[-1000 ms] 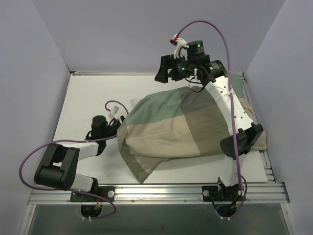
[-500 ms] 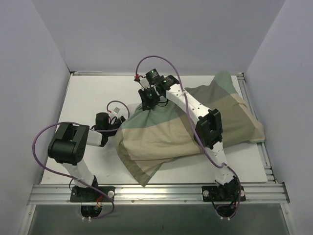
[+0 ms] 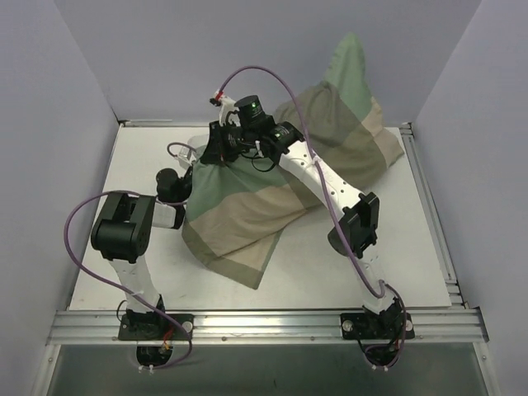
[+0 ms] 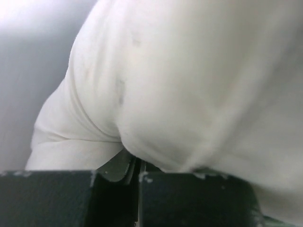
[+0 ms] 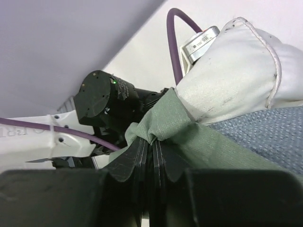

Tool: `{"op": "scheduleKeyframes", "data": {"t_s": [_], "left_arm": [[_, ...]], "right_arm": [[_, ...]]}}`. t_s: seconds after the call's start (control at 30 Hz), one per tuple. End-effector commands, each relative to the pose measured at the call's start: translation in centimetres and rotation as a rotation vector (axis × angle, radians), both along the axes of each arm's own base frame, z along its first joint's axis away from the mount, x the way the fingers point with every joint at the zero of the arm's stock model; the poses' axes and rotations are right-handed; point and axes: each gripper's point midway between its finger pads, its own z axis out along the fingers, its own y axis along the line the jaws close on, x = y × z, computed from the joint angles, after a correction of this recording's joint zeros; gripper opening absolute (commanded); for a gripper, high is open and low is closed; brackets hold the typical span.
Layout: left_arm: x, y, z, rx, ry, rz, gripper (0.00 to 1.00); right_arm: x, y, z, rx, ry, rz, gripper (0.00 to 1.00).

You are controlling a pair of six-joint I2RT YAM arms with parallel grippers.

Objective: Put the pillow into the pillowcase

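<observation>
Since earlier frame, right gripper (image 5: 151,146) has shifted left; far end of pillowcase (image 3: 247,206) has risen against back wall (image 3: 247,49). Near corner lies on table (image 3: 396,247). Left gripper (image 4: 137,172) clamped on white pillow (image 4: 189,94) at mouth. Just beyond, right gripper pinches green pillowcase edge.

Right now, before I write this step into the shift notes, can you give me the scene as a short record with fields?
pillowcase: near end on the table, far right end up against the back wall
pillow: mostly inside, a white corner showing at the opening
right gripper: shut on the pillowcase's green edge
left gripper: shut beside the opening, white pillow fabric against it; what it pinches is unclear
stage: pillow not yet fully covered
</observation>
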Motion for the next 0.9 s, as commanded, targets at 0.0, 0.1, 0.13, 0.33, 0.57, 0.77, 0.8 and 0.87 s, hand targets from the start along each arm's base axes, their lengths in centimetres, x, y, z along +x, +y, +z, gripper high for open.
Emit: {"op": "scheduleKeyframes", "data": {"t_s": [0.0, 0.1, 0.13, 0.33, 0.57, 0.77, 0.8, 0.87], "left_arm": [[1.7, 0.9, 14.7, -0.134, -0.387, 0.044, 0.0], [1.5, 4.0, 23.9, -0.11, -0.619, 0.107, 0.0], [0.1, 4.6, 26.9, -0.056, -0.751, 0.136, 0.0], [-4.8, -0.2, 24.0, 0.362, -1.032, -0.075, 0.0], [-14.4, -3.9, 0.3, 0.91, -0.953, -0.768, 0.37], [-15.3, 2.0, 1.4, 0.902, -0.85, -0.678, 0.78], [-14.6, 2.5, 2.8, 0.908, -0.851, -0.638, 0.79], [-13.9, 4.4, 3.2, 0.943, -0.762, -0.598, 0.8]], "right_arm": [[-10.4, 3.6, 17.6, 0.452, -0.203, 0.406, 0.0], [-11.9, 3.0, 21.1, 0.529, -0.323, 0.443, 0.0], [-13.2, 1.2, 23.7, 0.548, -0.416, 0.448, 0.0], [-12.9, -8.5, 15.9, 0.269, -0.497, 0.199, 0.0], [-16.6, -25.8, -3.0, -0.386, -0.363, 0.144, 0.79], [-19.8, -28.0, -1.3, -0.402, -0.352, 0.188, 0.89], [-19.5, -27.0, 0.4, -0.351, -0.38, 0.189, 0.89], [-18.0, -25.3, 0.8, -0.335, -0.37, 0.183, 0.89]]}}
